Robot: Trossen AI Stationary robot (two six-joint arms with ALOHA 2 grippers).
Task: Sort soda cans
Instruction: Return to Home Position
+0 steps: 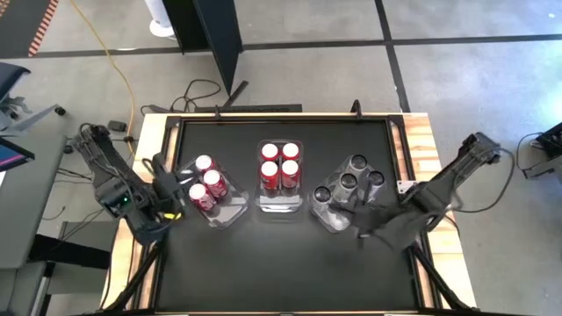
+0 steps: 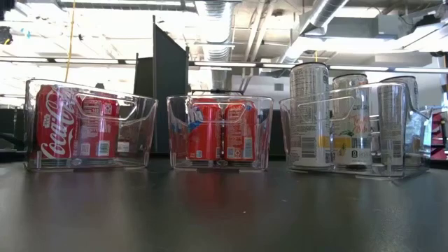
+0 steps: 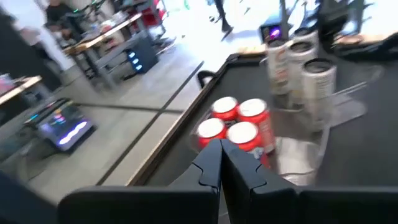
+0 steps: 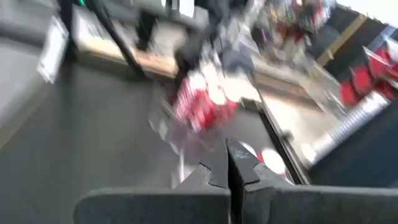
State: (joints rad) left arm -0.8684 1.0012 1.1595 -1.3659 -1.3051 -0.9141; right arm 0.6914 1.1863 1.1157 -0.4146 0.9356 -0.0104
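Observation:
Three clear bins stand in a row on the black table. The left bin (image 1: 215, 197) holds three red soda cans (image 1: 207, 183), which also show in the low view (image 2: 70, 126). Four red cans (image 1: 281, 165) stand in the middle bin (image 2: 220, 133). Several silver-grey cans (image 1: 353, 180) fill the right bin (image 2: 350, 119). My left gripper (image 1: 178, 209) is shut beside the left bin's left side, its fingers closed together (image 3: 222, 152). My right gripper (image 1: 358, 230) is shut near the right bin's near corner, also seen in its own wrist view (image 4: 227, 155). Neither gripper holds anything.
The table has a raised wooden rim (image 1: 149, 132) on the left and right. A wide stretch of bare black tabletop (image 1: 281, 263) lies between the bins and the near edge. Cables lie on the floor beyond the far edge.

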